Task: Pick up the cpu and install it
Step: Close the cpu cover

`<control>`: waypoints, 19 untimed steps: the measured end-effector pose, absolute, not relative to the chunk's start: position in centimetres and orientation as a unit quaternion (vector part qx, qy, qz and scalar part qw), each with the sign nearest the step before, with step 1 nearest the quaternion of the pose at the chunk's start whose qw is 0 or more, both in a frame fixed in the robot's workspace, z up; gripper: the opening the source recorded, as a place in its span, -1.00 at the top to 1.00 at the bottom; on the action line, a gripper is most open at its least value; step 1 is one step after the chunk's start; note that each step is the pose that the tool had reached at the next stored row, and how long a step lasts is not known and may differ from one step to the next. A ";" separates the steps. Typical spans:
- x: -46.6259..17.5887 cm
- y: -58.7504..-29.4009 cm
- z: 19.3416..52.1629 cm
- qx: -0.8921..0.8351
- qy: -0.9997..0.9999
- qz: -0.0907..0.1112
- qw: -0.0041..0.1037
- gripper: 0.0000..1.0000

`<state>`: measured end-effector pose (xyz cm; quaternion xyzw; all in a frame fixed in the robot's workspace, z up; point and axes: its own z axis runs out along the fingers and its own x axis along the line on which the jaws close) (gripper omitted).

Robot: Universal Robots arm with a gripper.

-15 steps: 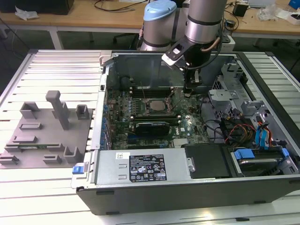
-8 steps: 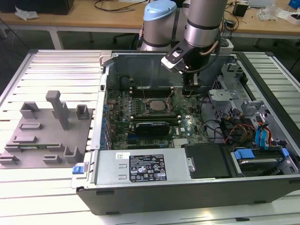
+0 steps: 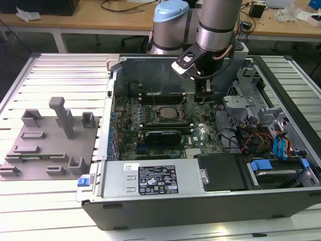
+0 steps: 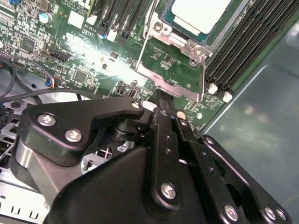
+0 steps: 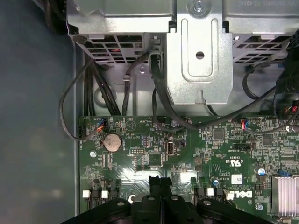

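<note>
1. Inside the open computer case [image 3: 150, 213] on the slatted bench [image 3: 60, 75], the exterior view shows my one tool [image 3: 203, 95] hanging low over the motherboard [image 3: 200, 135]. It is near the socket frame [image 3: 154, 111], on the exterior view's right of it. The one cpu [image 3: 165, 113] lies flat in that frame with its pale top up, apart from my tool. This view adds the surroundings. One grey tray [image 3: 30, 165] with upright posts lies on the bench, on the exterior view's left of the case. One labelled power supply [image 3: 150, 181] runs along the case's near wall.

2. In the second wrist view I see my tool [image 4: 161, 99] from close behind its black linkages. The fingers are pressed together with nothing between them. The tip hangs over the green board just beside the edge of the socket frame [image 4: 173, 60]. Beyond that edge the cpu [image 4: 201, 14] sits in the frame, silvery-white with a thin dark rim. Two white clip ends [image 4: 212, 87] mark the foot of the memory slots [image 4: 247, 51] beside it.

3. In the first wrist view my tool [image 5: 161, 181] shows two fingers meeting in one thin seam. Past them, this view adds:
   - one coin cell [image 5: 112, 141] on the board
   - one metal bracket [image 5: 200, 56] above the board's edge
   - black cables [image 5: 159, 102] looping under the bracket
   - four white slot clips [image 5: 85, 193]
   - one finned heatsink [image 5: 285, 189]
</note>
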<state>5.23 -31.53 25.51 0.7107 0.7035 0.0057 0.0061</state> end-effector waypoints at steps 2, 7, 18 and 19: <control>5.1 -31.5 25.5 0.711 0.704 0.006 0.006 0.79; 3.8 -31.5 25.5 0.711 0.703 0.007 0.007 0.79; 0.8 -31.5 25.5 0.711 0.703 0.009 0.009 0.79; 0.8 -31.5 25.5 0.711 0.703 0.009 0.009 0.79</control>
